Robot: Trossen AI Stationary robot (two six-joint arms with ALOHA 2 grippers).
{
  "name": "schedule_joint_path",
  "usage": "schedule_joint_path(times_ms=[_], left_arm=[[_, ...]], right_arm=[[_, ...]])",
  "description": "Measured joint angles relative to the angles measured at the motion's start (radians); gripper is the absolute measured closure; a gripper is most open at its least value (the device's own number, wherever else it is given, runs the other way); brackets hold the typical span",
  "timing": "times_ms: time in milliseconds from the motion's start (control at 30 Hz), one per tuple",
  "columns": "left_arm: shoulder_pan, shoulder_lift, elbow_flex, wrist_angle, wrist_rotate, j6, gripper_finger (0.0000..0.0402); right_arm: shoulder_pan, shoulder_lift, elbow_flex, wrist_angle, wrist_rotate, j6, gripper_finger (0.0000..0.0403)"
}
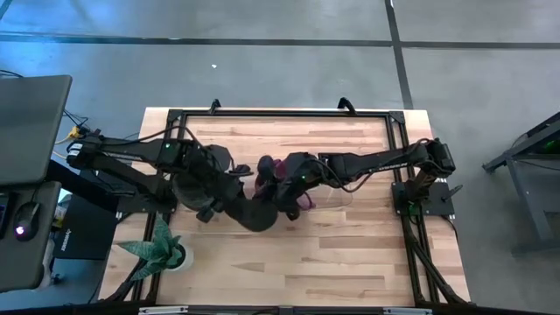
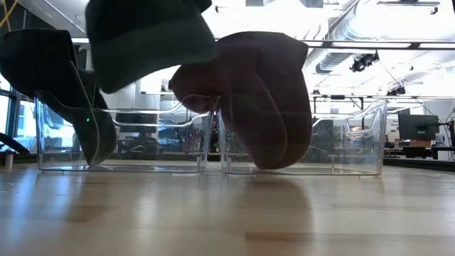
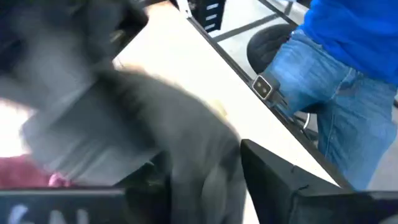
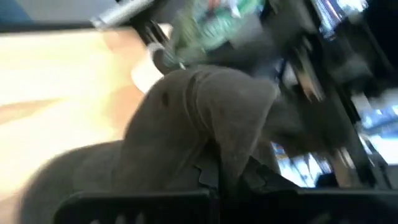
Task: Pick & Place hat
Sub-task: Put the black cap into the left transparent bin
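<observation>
A dark grey hat (image 1: pixel 254 210) hangs above the table's middle, between my two arms; in the low view the dark grey hat (image 2: pixel 146 35) is up at the top left. My right gripper (image 1: pixel 287 185) is shut on it. My left gripper (image 1: pixel 220 188) is right at the hat's left side, and its own view is blurred. A maroon hat (image 2: pixel 249 99) hangs at the right of two clear bins (image 2: pixel 370 142), and the maroon hat (image 1: pixel 304 199) also shows beside my right gripper. My right gripper pinches a gathered fold of the dark grey hat's crown (image 4: pixel 217 152) between its two shut fingers. The crown, with its top button (image 4: pixel 165 99), bulges out ahead of the fingers. The hat is lifted clear of the table.
A second clear bin (image 2: pixel 121 142) stands left of the first, with a dark shape (image 2: pixel 43 71) over its left end. A green plant in a white pot (image 1: pixel 162 251) stands at the near left. A person in blue (image 3: pixel 348 74) stands beyond the table.
</observation>
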Motion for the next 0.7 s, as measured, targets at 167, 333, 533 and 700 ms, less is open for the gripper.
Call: schedule_joint_path(times_ms=[167, 333, 533, 700], left_arm=[[0.0, 0.0, 0.021, -0.034, -0.004, 0.139, 0.0325], [-0.001, 0.0, 0.074, -0.173, -0.071, 0.398, 0.0389], [-0.014, 0.005, 0.134, -0.201, -0.245, 0.689, 0.0396], [-0.067, 0.003, 0.211, -0.254, -0.46, 0.841, 0.0397]], right_arm=[[-0.006, 0.0, 0.0, -0.01, 0.091, 0.105, 0.0392], [-0.007, -0.029, 0.0, -0.082, 0.09, 0.225, 0.0332], [0.027, -0.141, 0.0, -0.201, 0.084, 0.314, 0.0243], [0.071, -0.262, 0.0, -0.299, 0.01, 0.469, 0.0209]])
